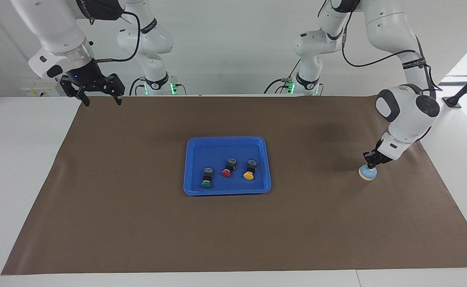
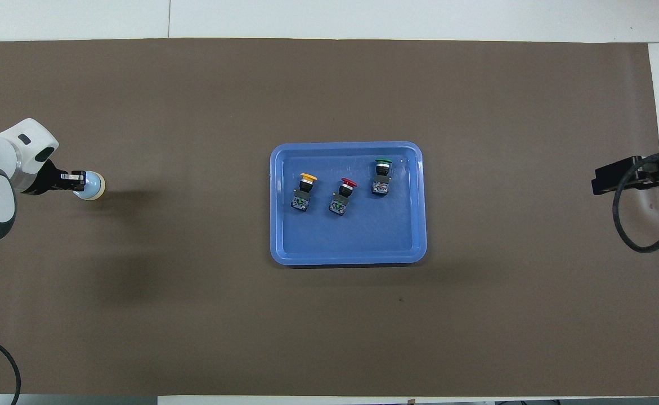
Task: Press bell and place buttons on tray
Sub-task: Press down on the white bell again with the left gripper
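The light-blue bell point(image 1: 367, 173) sits on the brown mat near the left arm's end of the table. My left gripper point(image 1: 371, 162) is shut and its tip rests on top of the bell, hiding the knob; the overhead view shows it point(image 2: 79, 179) over the bell point(image 2: 95, 187). The blue tray point(image 1: 225, 139) lies mid-table and holds the yellow button point(image 1: 250, 169), the red button point(image 1: 228, 167) and the green button point(image 1: 207, 178), all lying on their sides. My right gripper point(image 1: 101, 99) is open and empty, raised over the mat's edge at the right arm's end.
The brown mat point(image 1: 137, 223) covers most of the white table. In the overhead view the tray point(image 2: 346, 145) holds the yellow point(image 2: 305, 191), red point(image 2: 343, 197) and green point(image 2: 382, 175) buttons. The right gripper point(image 2: 599, 181) shows at the mat's edge.
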Action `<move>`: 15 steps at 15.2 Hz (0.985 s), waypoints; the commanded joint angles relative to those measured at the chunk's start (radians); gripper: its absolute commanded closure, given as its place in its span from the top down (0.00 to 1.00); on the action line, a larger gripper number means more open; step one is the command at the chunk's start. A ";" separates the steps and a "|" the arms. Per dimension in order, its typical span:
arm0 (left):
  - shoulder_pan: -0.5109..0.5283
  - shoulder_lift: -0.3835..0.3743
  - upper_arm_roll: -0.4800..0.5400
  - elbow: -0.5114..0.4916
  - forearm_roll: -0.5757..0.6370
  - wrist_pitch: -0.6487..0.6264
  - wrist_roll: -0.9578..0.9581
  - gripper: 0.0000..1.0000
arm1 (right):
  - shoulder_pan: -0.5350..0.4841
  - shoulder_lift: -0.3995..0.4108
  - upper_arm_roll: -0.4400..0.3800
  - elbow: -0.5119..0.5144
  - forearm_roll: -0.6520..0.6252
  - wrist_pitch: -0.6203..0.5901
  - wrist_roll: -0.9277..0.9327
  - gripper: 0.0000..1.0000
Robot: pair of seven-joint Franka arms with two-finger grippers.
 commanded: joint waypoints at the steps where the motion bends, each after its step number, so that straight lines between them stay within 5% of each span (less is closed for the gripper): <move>1: -0.007 -0.011 -0.001 0.093 0.002 -0.155 0.008 0.00 | -0.011 -0.022 0.007 -0.020 -0.011 -0.007 -0.002 1.00; 3: -0.010 -0.051 -0.004 0.158 0.002 -0.296 0.004 0.00 | -0.011 -0.022 0.007 -0.020 -0.011 -0.007 -0.003 1.00; 5: -0.028 -0.098 -0.012 0.199 0.002 -0.420 0.004 0.88 | -0.009 -0.022 0.007 -0.020 -0.011 -0.007 -0.002 1.00; 6: -0.045 -0.139 -0.010 0.193 0.002 -0.453 0.004 1.00 | -0.009 -0.022 0.007 -0.020 -0.011 -0.007 -0.002 1.00; 10: -0.048 -0.271 -0.015 0.187 0.001 -0.615 0.002 1.00 | -0.011 -0.022 0.007 -0.020 -0.011 -0.007 -0.002 1.00; 15: -0.064 -0.281 -0.015 0.198 0.001 -0.629 -0.018 1.00 | -0.011 -0.022 0.007 -0.020 -0.011 -0.007 -0.002 1.00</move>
